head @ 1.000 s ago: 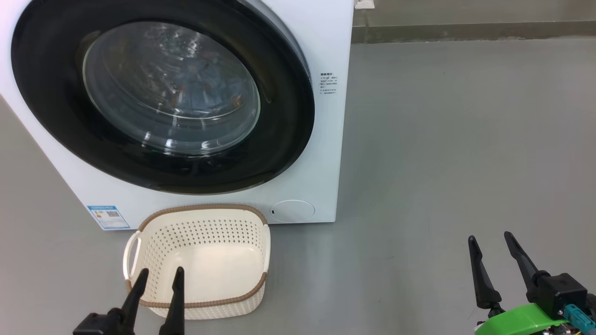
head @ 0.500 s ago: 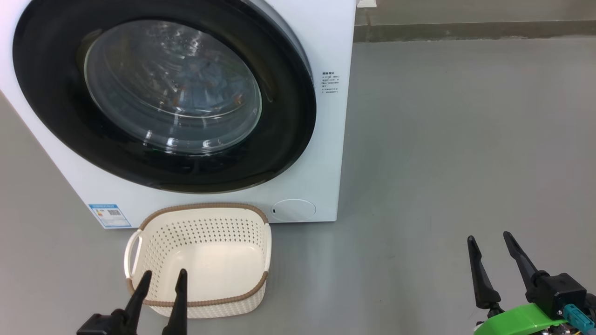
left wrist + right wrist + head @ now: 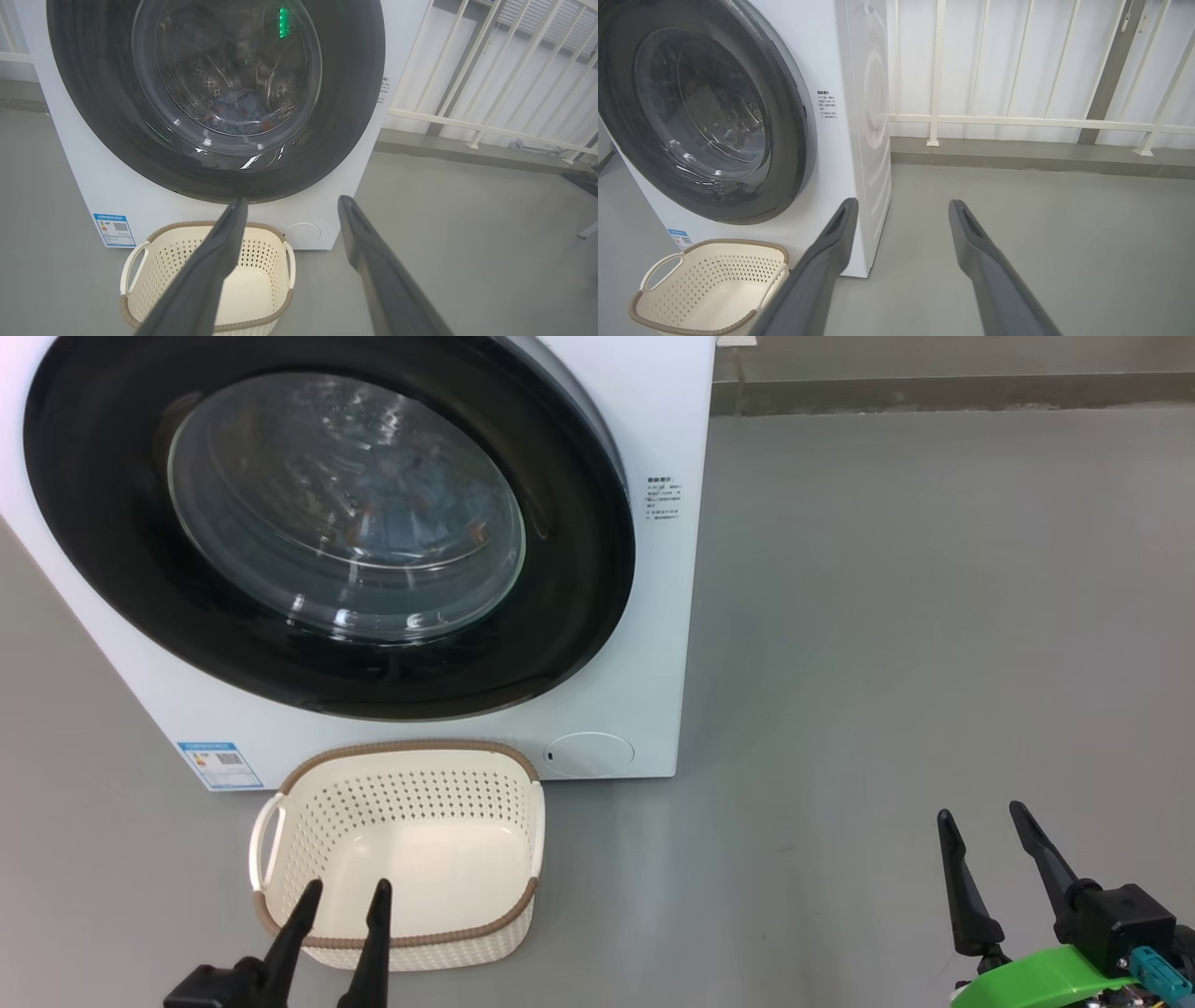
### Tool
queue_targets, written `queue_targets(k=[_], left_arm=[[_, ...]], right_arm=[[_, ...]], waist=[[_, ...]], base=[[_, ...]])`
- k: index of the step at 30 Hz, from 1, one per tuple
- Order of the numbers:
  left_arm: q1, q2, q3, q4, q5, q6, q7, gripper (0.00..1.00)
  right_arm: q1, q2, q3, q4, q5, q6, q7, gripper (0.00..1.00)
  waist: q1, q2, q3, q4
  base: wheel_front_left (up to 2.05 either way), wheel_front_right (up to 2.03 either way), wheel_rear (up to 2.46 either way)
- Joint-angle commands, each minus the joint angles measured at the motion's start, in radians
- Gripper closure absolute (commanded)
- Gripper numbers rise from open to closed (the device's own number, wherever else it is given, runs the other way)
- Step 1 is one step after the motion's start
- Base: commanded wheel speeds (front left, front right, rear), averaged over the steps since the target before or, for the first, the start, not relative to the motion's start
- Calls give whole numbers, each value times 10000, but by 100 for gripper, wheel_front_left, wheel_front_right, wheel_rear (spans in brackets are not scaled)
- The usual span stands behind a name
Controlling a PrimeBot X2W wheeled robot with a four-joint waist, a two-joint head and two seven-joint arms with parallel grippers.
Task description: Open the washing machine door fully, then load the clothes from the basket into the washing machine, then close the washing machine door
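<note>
Looking at it, the washing machine door [image 3: 579, 616] sits shut on the washing machine [image 3: 663, 411], the clothes [image 3: 239, 108] show blue through its glass and the basket [image 3: 411, 747] stands empty on the floor [image 3: 887, 616] just in front. That door's rigid and glossy, probably slippery on the face, so I'd hook its right-hand rim. Left tool [image 3: 346, 887] and right tool [image 3: 981, 810] both gape wide, holding nothing.

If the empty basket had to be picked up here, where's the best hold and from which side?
On the basket, probably the left handle: a loop standing off the wall, leaving a gap for one finger. Come from above with the left gripper, open and nearest.
</note>
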State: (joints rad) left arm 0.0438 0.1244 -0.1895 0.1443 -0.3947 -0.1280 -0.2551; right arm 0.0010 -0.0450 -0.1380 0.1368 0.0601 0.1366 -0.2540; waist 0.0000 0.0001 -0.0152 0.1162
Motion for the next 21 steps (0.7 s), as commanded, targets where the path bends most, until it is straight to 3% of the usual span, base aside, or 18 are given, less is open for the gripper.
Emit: queue_targets(k=[1,6,7,16,21], left_arm=[[-194,197,304,-236,-89,-27,-67,0],[-205,206,376,-221,-147,-27,-67,0],[2,60,29,48,-88,2,3,100],[0,-61,93,348,-783,7,173,100],[-50,-62,168,375,-1193,6,272,100]], right_arm=[[-170,-53,268,-221,-53,-59,-78,0],[-176,-53,277,-197,-47,-59,-78,0],[-4,6,-3,105,11,2,4,100],[-66,55,-74,529,849,-1,295,100],[-79,51,-30,531,1356,-3,381,100]], waist=[[0,-1,2,2],[0,-1,10,3],[0,-1,11,3],[23,-1,-3,-60],[2,-1,19,-98]], base=[[0,0,0],[0,0,0],[0,0,0],[0,0,0],[0,0,0]])
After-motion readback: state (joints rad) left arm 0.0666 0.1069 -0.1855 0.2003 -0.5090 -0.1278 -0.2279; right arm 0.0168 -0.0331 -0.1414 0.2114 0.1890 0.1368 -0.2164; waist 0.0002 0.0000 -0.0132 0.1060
